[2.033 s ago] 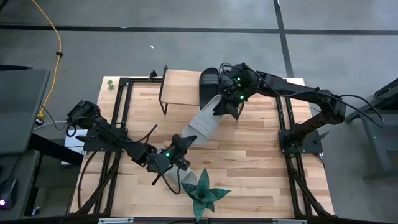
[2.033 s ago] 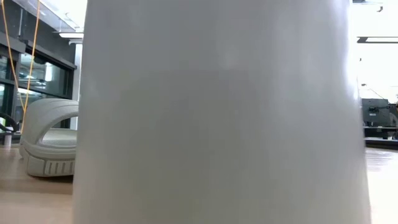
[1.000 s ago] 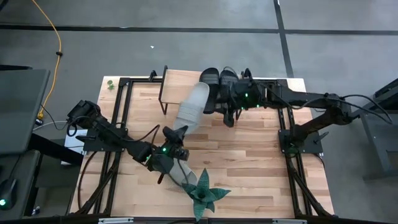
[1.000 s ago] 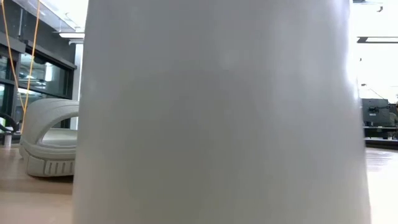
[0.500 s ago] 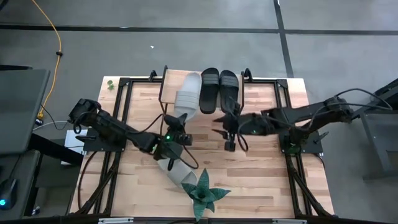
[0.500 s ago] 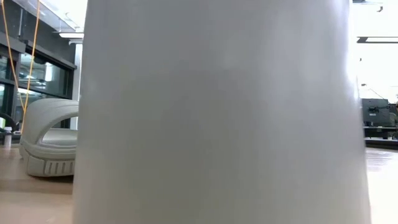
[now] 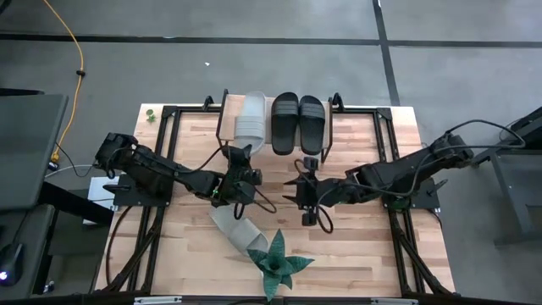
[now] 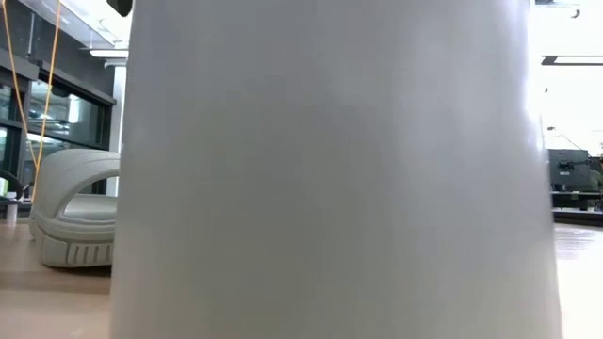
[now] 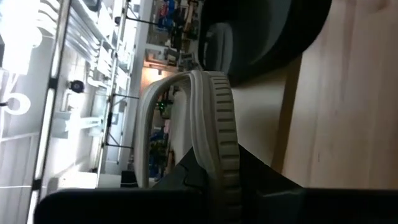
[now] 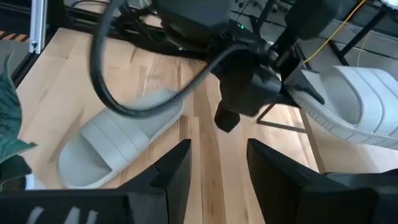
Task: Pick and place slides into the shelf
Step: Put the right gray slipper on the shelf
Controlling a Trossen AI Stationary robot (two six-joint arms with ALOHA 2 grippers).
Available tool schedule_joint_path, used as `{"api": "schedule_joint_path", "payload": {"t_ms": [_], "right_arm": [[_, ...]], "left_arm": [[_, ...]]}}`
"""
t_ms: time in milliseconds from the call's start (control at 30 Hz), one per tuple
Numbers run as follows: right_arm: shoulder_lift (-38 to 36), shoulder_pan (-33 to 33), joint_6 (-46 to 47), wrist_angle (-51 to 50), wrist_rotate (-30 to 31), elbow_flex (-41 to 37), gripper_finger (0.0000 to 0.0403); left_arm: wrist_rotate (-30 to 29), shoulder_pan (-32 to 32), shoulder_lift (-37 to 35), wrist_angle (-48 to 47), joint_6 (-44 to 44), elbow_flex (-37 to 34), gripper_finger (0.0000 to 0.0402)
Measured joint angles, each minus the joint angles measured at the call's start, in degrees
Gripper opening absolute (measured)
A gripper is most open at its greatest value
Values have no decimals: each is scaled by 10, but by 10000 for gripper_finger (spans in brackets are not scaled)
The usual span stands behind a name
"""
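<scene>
wooden tabletop [image 7: 356, 229] is carrying my left gripper [image 7: 240, 166], pinching a grey slide [image 7: 250, 120] at the shelf [image 7: 227, 114]; right gripper [image 7: 306, 191] gaping beside it.

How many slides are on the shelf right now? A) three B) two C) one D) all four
A: the high view shows two black slides and one grey slide on the shelf, the grey one gripped at its near end by the left gripper; the other grey slide lies on the table by the plant.
</scene>
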Motion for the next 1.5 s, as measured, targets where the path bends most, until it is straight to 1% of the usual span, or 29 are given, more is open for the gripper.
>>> {"api": "schedule_joint_path", "payload": {"t_ms": [100,367,833,1133,1367,1500], "right_arm": [[0,0,-1,2,0,0,147],[0,0,-1,4,0,0,147],[0,0,-1,6,-2,0,147],[0,1,-1,22,-11,0,147],[0,1,-1,43,-59,0,147],[0,1,-2,47,-60,0,147]], "left_arm": [[25,13,0,-8,-17,0,20],[69,46,0,-17,-45,0,20],[136,70,0,8,-46,0,19],[145,75,0,18,-42,0,19],[148,85,0,18,-44,0,20],[165,85,0,19,-46,0,20]]}}
